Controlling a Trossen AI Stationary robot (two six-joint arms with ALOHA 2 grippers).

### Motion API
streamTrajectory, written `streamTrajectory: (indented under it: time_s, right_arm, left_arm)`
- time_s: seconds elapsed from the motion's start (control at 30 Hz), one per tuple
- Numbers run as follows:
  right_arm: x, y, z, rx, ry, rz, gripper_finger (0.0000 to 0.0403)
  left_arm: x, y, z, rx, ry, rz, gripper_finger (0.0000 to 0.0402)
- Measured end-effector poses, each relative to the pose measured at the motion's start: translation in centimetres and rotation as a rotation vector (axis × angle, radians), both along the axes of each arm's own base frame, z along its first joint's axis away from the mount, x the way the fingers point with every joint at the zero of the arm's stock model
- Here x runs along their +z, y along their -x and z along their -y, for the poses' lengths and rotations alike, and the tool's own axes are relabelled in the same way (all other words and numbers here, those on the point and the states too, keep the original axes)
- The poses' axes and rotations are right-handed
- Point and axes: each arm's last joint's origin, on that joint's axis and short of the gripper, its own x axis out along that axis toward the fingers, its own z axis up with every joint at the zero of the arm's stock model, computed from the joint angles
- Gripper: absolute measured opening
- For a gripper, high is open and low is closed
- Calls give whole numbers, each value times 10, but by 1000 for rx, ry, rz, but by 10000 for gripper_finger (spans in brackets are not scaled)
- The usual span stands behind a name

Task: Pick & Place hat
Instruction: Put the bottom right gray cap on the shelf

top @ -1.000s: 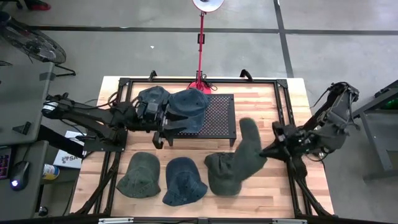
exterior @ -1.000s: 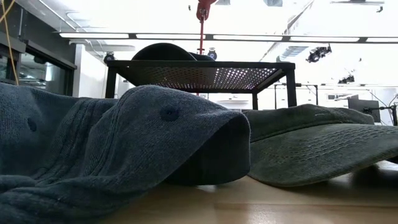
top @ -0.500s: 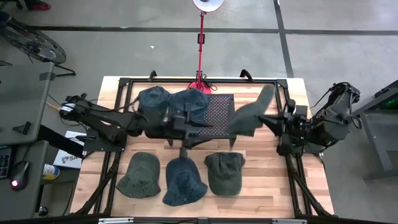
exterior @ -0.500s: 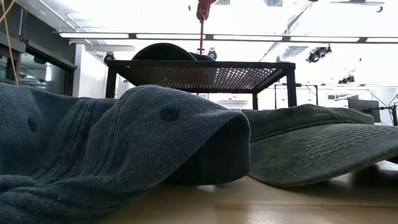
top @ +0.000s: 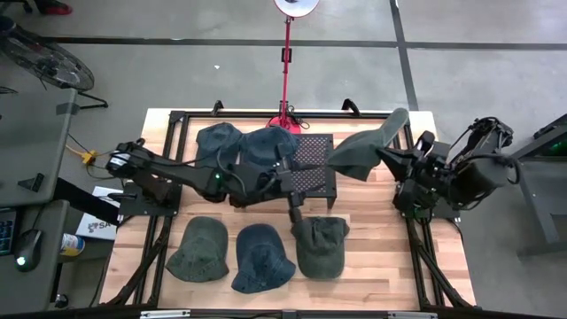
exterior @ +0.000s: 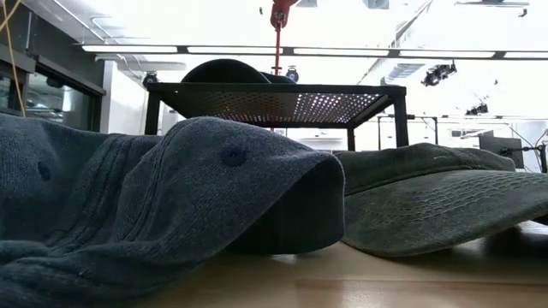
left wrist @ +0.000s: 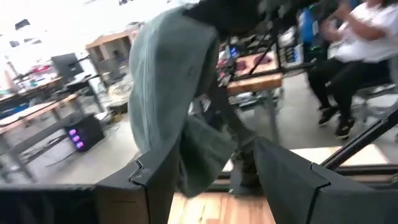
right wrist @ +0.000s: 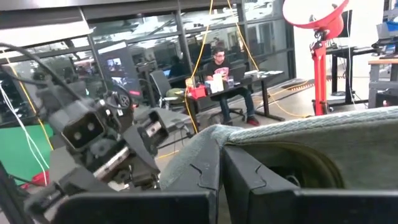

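Handling notes: green hat (top: 361, 151), cloth cap with brim.

Location: held off the tabletop (top: 372, 232) by the right gripper (top: 386, 158), just beside the right edge of the black mesh rack (top: 312, 164). Right gripper clamped fully shut on a fold of the fabric; in the right wrist view the cloth (right wrist: 323, 146) lies pinched between the dark fingers (right wrist: 205, 171). Crown hanging toward the rack, brim tilted upward.

Left gripper (top: 295, 206): fingers apart, holding nothing, reaching forward over the front edge of the rack toward the hanging hat. In the left wrist view the hat (left wrist: 171, 93) drapes in long folds directly ahead of the spread fingers (left wrist: 292, 180).

Material behaviour, judged from appearance:
- Light. No visible sag of the arm; a thin pinch carries the load.
- Soft and limp in the crown; folds under own weight, no fixed shape in the air.
- Brim likely stiffer; best edge for a firm, repeatable hold.
- Washed cotton surface, not slippery. Not fragile.

Recommended hold: pinch at brim edge or at crown seam, through a single fold. Avoid loose crown fabric where the cloth may swing or snag on the rack frame during lowering.

Other items: two hats (top: 246, 146) already on the rack; three more on the tabletop in front, namely a green bucket hat (top: 198, 251), a blue hat (top: 262, 257) and a green cap (top: 321, 246). Red stand (top: 287, 62) behind the rack.
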Motion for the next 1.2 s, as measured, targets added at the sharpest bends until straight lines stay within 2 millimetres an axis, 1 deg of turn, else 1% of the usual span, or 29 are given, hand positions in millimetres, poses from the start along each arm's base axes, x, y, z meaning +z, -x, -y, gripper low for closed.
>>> streamTrajectory:
  time_s: [0.17, 0.33, 0.73, 1.03, 1.13, 1.2]
  right_arm:
    - [1, 0, 0, 16, 1, 8, 0]
    - [1, -1, -1, 29, 8, 8, 0]
    - [3, -2, -1, 70, 13, 27, 0]
    - [2, -11, -4, 130, 38, 36, 0]
    - [1, -12, -5, 126, 39, 33, 0]
    - [1, -12, -5, 123, 38, 33, 0]
  left_arm:
    - [-8, -11, 0, 84, -2, -9, 202]
    - [-13, -17, 0, 188, 8, 10, 202]
    - [-10, -18, 1, 154, 3, 37, 202]
    - [-10, -18, 1, 161, 6, 40, 202]
    - [-10, -17, 0, 191, 8, 39, 193]
    - [-10, -17, 0, 210, 9, 38, 177]
